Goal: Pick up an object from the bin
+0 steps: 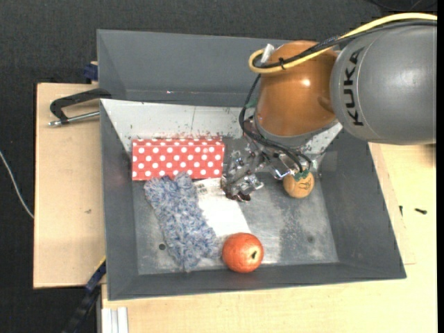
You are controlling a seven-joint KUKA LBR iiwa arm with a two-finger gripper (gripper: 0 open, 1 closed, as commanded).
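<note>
Now the tool (241, 177) hangs low in the bin (119, 214), just right of the dotted box (178, 158), likely to grab something near.
I cannot tell if it is open or closed. A small tan fruit (300, 184) lies just past the tool, further right of the box, so it may be the easy pick. The apple (243, 252) sits well below the box, and the blue cloth (179, 220) touches the box's lower edge.

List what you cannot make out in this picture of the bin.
Camera view:
1. The back right corner of the bin, hidden by the arm's orange cover.
2. The small tan thing beside the claw: partly covered by it, its kind unclear.
3. Anything beneath the blue-grey woolly cloth.
</note>
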